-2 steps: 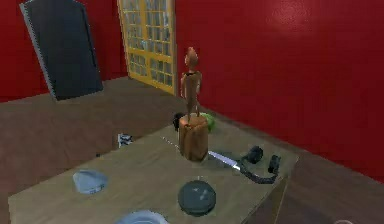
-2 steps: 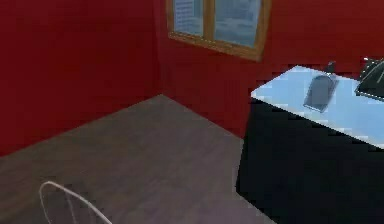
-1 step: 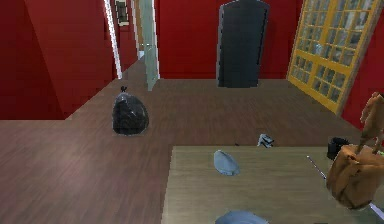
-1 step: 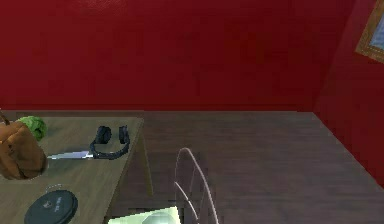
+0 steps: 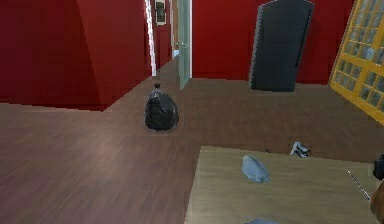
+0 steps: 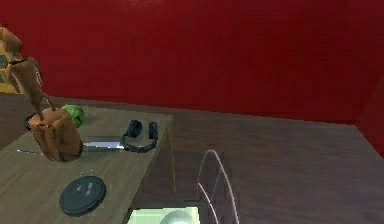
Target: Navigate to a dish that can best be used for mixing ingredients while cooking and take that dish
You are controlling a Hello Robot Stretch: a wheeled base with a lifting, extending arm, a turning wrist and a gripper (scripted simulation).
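Observation:
A wooden table [image 6: 125, 170] stands at the arm side view's left. At its near edge lies a pale rounded thing [image 6: 178, 215] on a light green patch; I cannot tell whether it is a bowl. A dark round disc [image 6: 83, 195] lies to its left. Farther back stand a brown holder [image 6: 55, 135] with handles sticking up, a green leafy lump [image 6: 72, 113], a grey blade [image 6: 100, 145] and a black curved thing [image 6: 140, 133]. The forward view's lower right has a tabletop [image 5: 300, 195] with a blue-grey lump [image 5: 256, 168] on it.
A thin looped frame stands to the right of the table. A black bag [image 5: 160, 110] sits on the wood floor ahead, with a doorway [image 5: 170, 40] and a dark cabinet [image 5: 280, 45] behind it. Red walls surround the room. A yellow-framed grid [image 5: 365, 60] is at the right.

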